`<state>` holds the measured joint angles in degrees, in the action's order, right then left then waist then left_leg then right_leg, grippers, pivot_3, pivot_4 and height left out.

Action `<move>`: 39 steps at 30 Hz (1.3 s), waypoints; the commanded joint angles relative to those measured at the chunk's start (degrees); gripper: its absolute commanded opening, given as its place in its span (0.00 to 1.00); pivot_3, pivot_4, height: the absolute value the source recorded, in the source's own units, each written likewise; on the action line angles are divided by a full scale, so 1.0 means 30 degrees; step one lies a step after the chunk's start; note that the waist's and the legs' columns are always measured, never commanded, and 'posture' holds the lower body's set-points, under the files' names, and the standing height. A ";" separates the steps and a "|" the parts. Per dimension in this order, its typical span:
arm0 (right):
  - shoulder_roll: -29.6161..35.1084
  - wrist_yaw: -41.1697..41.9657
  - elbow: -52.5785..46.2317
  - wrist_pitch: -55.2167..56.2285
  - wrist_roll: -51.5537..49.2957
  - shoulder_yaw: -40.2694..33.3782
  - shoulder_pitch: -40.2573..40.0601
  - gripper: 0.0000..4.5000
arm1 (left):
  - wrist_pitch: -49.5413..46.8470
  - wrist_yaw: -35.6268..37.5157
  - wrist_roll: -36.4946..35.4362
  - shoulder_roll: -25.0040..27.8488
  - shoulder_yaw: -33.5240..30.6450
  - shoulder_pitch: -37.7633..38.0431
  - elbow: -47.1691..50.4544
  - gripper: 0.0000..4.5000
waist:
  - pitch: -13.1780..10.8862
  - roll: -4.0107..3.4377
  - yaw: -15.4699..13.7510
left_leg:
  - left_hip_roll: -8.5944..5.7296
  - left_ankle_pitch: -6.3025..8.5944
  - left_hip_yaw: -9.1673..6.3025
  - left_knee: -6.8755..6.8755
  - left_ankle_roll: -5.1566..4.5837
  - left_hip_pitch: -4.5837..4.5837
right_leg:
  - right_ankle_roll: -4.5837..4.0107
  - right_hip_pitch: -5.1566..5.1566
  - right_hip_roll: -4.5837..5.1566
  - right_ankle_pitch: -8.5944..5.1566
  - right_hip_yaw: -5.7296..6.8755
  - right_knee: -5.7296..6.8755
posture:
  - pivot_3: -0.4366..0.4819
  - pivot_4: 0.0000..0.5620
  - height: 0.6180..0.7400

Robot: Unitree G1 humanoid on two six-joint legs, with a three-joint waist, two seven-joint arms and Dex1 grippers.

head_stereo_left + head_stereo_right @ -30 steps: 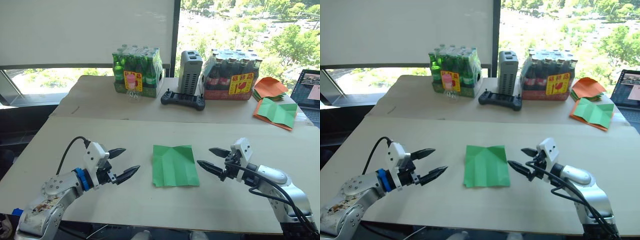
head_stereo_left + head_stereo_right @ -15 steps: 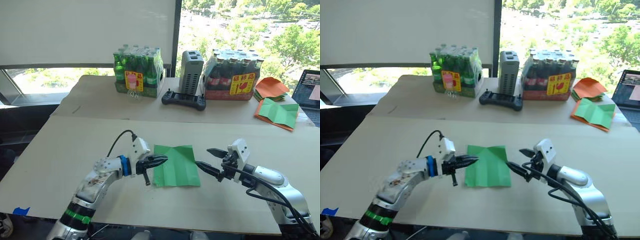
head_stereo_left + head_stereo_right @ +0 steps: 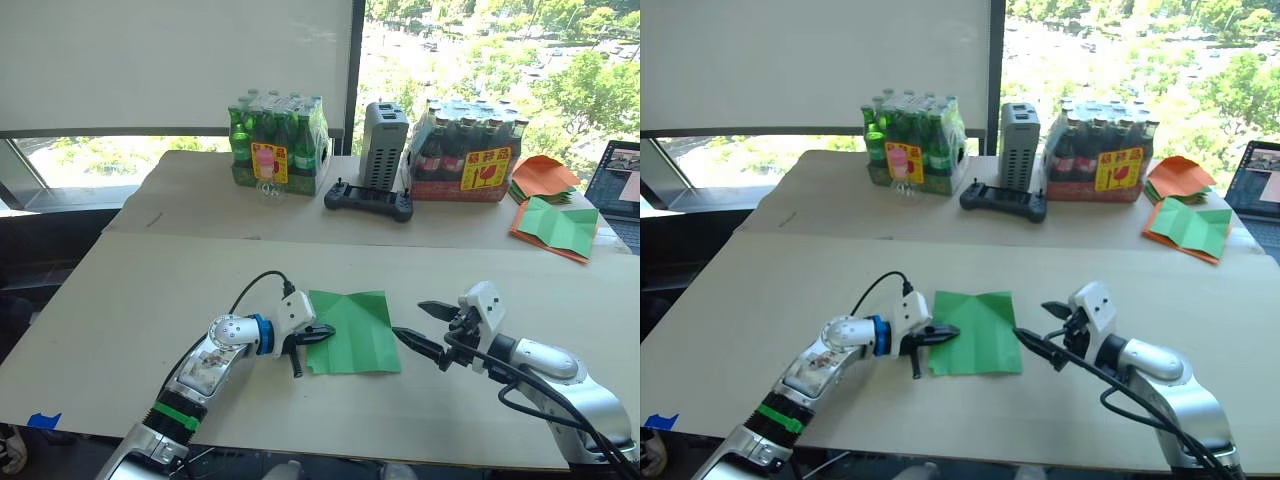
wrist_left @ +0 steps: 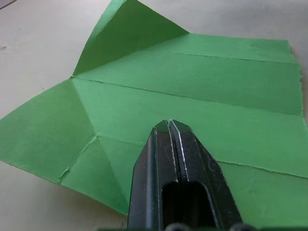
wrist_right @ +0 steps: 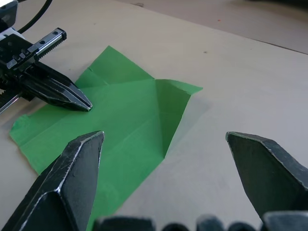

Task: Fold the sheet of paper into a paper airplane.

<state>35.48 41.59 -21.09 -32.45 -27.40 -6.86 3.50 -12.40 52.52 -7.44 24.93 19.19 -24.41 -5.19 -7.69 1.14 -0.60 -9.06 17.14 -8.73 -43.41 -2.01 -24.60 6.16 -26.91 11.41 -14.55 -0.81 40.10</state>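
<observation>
The sheet of paper (image 3: 350, 330) lies on the near table, bright green, creased, with its two far corners opened out; one flap (image 4: 130, 33) stands up a little. My left gripper (image 3: 330, 335) is shut, its black tips pressed together over the sheet's left edge (image 4: 169, 122), with no paper between them. My right gripper (image 3: 410, 320) is open just off the sheet's right edge, its fingers (image 5: 72, 168) spread wide with nothing between them. The paper airplane is out of view.
On the back table stand a pack of green bottles (image 3: 277, 140), a grey device (image 3: 383, 145), a black controller (image 3: 368, 200) and a pack of dark bottles (image 3: 465, 150). Orange sheets (image 3: 540, 175), an orange-edged green sheet (image 3: 555, 228) and a laptop (image 3: 620, 180) are at the far right.
My left gripper moved from the table's left in to the sheet's left edge and went from open to shut. The right gripper stayed open and barely shifted.
</observation>
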 commanded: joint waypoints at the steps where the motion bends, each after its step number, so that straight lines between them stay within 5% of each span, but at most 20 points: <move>1: 0.0672 0.0409 -0.1239 -0.0503 -0.0623 -0.0424 -0.0232 1.00 | -0.0373 0.0425 0.0789 0.0253 0.0684 0.0252 -0.0214 0.01 | 0.0005 -0.0003 -0.0005 | 0.0001 0.0000 0.0000 0.0000 0.0000 0.0003 | 0.0000 0.0004 0.0001 0.0000 0.0001 0.0000 | 0.48 0.27 0.47; 5: 0.1609 0.0957 -0.1556 -0.0886 -0.0562 -0.0202 -0.0793 0.82 | -0.0502 0.0484 0.0814 0.0346 0.0533 0.0370 0.0019 0.00 | 0.0007 0.0001 -0.0014 | 0.0005 0.0003 -0.0003 0.0013 -0.0005 0.0075 | 0.0001 0.0072 -0.0001 -0.0001 0.0005 -0.0017 | 0.48 0.27 0.47; 16: 0.4008 0.3246 -0.4749 -0.3335 -0.3039 0.0380 -0.3593 0.01 | -0.1114 0.0772 0.0548 0.0363 0.0475 0.0466 0.0440 0.00 | 0.0009 0.0003 -0.0018 | 0.0012 0.0033 -0.0015 0.0024 -0.0055 0.0149 | 0.0026 0.0203 0.0000 -0.0014 0.0021 -0.0115 | 0.48 0.27 0.47; 25: 0.1758 -0.0265 -0.4013 -0.2427 0.0133 0.3654 -0.3499 0.01 | -0.0980 0.1231 0.0698 0.0289 0.0479 -0.0062 -0.0145 0.00 | 0.0030 0.0026 -0.0032 | 0.0008 0.0039 -0.0017 0.0024 -0.0063 0.0155 | 0.0032 0.0212 0.0009 -0.0014 0.0026 -0.0125 | 0.48 0.27 0.47; 39: -0.2707 -0.4247 -0.1655 0.0124 0.2062 0.2629 -0.2913 0.01 | -0.0995 0.1461 0.0693 0.0223 0.0551 0.0008 -0.0089 0.00 | 0.0055 0.0039 -0.0023 | 0.0001 0.0037 -0.0009 0.0046 -0.0059 0.0257 | 0.0035 0.0268 -0.0001 -0.0014 0.0012 -0.0116 | 0.48 0.27 0.47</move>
<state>28.39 31.60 -27.47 -33.32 -22.66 3.34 -6.05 -14.88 56.30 -6.66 25.29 19.57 -24.92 -4.74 -7.53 1.26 -0.67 -9.05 17.25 -8.76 -43.27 -2.19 -23.82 6.26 -26.10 11.41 -14.59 -0.78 39.77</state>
